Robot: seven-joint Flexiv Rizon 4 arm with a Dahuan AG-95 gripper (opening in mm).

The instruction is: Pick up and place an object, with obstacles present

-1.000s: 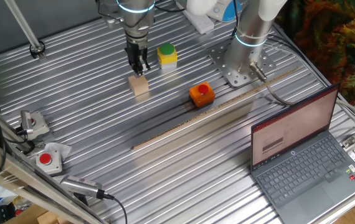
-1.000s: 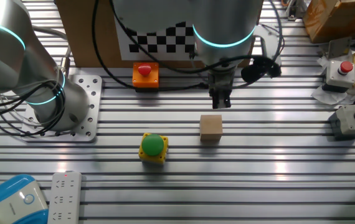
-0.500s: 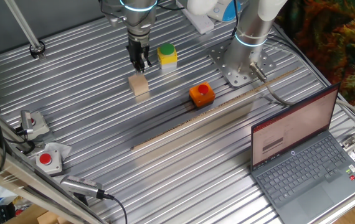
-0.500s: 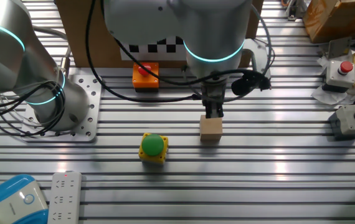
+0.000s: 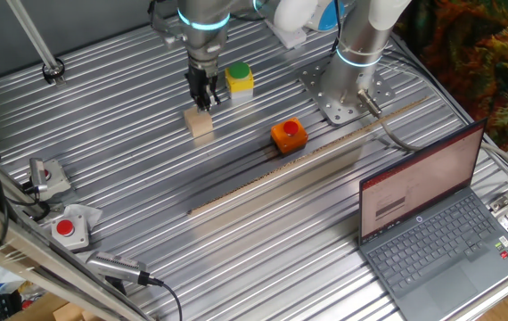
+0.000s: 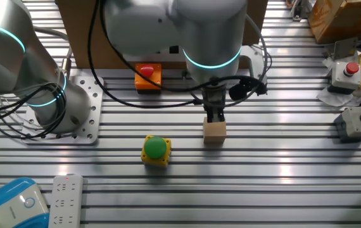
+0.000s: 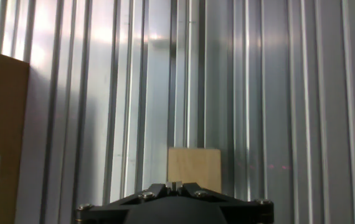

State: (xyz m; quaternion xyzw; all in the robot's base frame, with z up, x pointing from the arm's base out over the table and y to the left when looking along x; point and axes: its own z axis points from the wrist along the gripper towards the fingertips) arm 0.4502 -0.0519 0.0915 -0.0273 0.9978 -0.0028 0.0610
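The small pale tan wooden block [image 5: 200, 123] lies on the ribbed metal table; it also shows in the other fixed view [image 6: 215, 132] and in the hand view [image 7: 194, 168]. My gripper [image 5: 203, 100] hangs fingers-down right over the block's far edge, seen too in the other fixed view [image 6: 215, 116]. In the hand view the gripper [image 7: 175, 183] has its fingertips pressed together with nothing between them, the block just beyond them. Whether the tips touch the block's top cannot be told.
A yellow box with a green button [image 5: 239, 78] stands close beside the block [image 6: 156, 149]. An orange box with a red button [image 5: 288, 134], a long thin wooden strip [image 5: 299, 165], a laptop [image 5: 441, 223] and a second arm's base [image 5: 348, 89] lie to the right.
My gripper has moved down and slightly across until its shut fingertips stand over the block's edge. The block has not moved.
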